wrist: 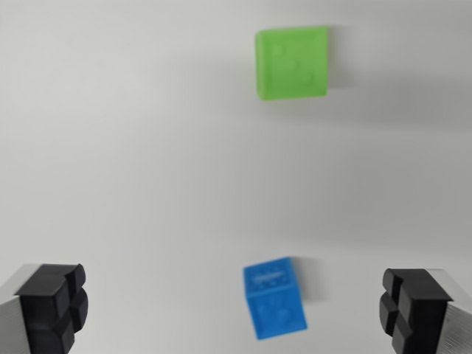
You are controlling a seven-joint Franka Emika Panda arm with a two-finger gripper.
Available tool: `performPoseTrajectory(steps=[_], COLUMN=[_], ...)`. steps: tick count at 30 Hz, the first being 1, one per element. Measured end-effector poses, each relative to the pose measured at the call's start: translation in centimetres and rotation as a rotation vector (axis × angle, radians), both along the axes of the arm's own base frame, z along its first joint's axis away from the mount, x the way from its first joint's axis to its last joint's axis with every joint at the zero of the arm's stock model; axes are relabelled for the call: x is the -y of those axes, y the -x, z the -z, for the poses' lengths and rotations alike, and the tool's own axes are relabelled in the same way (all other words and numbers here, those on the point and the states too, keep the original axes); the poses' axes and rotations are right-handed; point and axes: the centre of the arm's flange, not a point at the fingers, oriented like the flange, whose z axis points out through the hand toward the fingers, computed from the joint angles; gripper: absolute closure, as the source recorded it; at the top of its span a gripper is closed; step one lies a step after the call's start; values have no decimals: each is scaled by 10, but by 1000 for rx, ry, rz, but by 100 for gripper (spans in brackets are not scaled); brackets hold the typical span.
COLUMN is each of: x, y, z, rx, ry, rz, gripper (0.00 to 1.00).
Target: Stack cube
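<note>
A green cube lies on the white table toward the top of the wrist view, right of centre. A smaller-looking blue cube sits near the bottom edge, slightly tilted. My gripper hangs above the table with its two black fingertips far apart at the bottom corners. The blue cube lies between the fingers, nearer the one on the wrist view's right, touching neither. Nothing is held.
The white table surface fills the rest of the view, with no other objects visible.
</note>
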Motion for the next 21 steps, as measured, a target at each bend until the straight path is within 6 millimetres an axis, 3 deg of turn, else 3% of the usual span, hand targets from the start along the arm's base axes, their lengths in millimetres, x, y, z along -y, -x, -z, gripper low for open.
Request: performPoseTrajectory(steps=[21], x=[15], y=[42], z=[49], rx=[0], ry=[-10], rz=[-72], gripper=[0])
